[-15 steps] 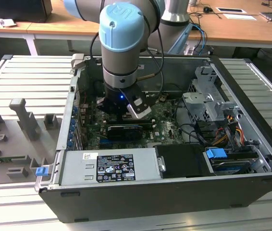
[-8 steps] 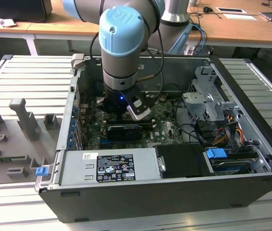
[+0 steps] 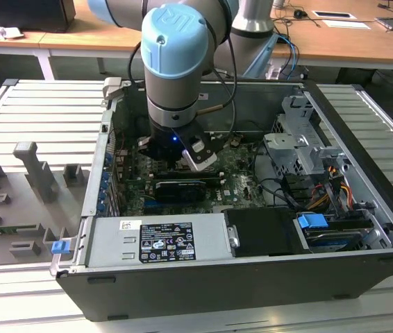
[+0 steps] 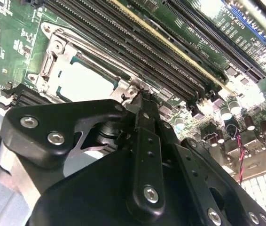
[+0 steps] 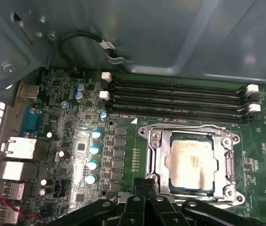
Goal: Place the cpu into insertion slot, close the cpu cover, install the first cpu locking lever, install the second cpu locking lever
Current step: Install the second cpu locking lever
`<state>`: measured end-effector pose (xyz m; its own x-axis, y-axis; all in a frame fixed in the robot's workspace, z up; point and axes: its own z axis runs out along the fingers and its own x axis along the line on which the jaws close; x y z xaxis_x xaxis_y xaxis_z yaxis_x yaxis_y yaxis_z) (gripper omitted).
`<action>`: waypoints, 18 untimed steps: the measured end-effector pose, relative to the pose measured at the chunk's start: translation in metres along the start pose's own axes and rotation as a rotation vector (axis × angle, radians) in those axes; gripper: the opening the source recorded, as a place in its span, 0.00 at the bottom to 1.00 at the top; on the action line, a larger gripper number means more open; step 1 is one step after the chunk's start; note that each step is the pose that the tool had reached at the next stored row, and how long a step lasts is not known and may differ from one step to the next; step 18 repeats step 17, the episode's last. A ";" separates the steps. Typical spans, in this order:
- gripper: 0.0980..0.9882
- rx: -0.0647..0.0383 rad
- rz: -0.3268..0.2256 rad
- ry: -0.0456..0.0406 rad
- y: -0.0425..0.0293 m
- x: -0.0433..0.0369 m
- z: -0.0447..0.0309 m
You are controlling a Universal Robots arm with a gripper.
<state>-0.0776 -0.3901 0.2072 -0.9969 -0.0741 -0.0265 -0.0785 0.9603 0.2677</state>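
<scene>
One open computer case (image 3: pixel 266 277) lies on its side in the exterior view, the arm reaching down into it over the green motherboard (image 5: pixel 67 141). Beside the long black memory slots (image 5: pixel 175 101), the insertion slot (image 5: pixel 147 162) already holds the cpu (image 5: pixel 191 161), and the cpu cover (image 5: pixel 227 155) appears folded down around it (its window frames the chip). So placing and covering look done; whether either locking lever is latched I cannot make out. The gripper (image 4: pixel 140 96) hovers at the socket's edge, fingers drawn together with nothing visibly held. Its tips hide the socket's near rim.
</scene>
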 end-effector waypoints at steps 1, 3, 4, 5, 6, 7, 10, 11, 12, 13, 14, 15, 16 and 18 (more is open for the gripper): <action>0.01 0.000 0.000 0.0000 0.0003 0.0000 -0.0010; 0.01 0.000 0.000 -0.0002 0.0006 0.0000 -0.0019; 0.01 0.000 0.000 0.0001 0.0008 0.0000 -0.0027; 0.01 0.000 0.000 0.0001 0.0012 0.0000 -0.0041; 0.01 0.000 0.000 0.0000 0.0013 0.0000 -0.0047; 0.01 0.000 0.000 0.0000 0.0015 0.0000 -0.0053; 0.01 0.000 0.000 0.0000 0.0021 -0.0001 -0.0075; 0.01 0.000 0.000 0.0000 0.0023 -0.0001 -0.0082; 0.01 0.000 0.000 0.0000 0.0026 -0.0001 -0.0092; 0.01 0.000 0.000 -0.0001 0.0028 -0.0002 -0.0100; 0.01 0.000 0.000 0.0000 0.0030 -0.0002 -0.0109; 0.01 0.000 0.000 -0.0001 0.0032 -0.0002 -0.0115; 0.01 0.000 0.000 -0.0001 0.0035 -0.0002 -0.0123; 0.01 0.000 0.000 -0.0001 0.0037 -0.0002 -0.0130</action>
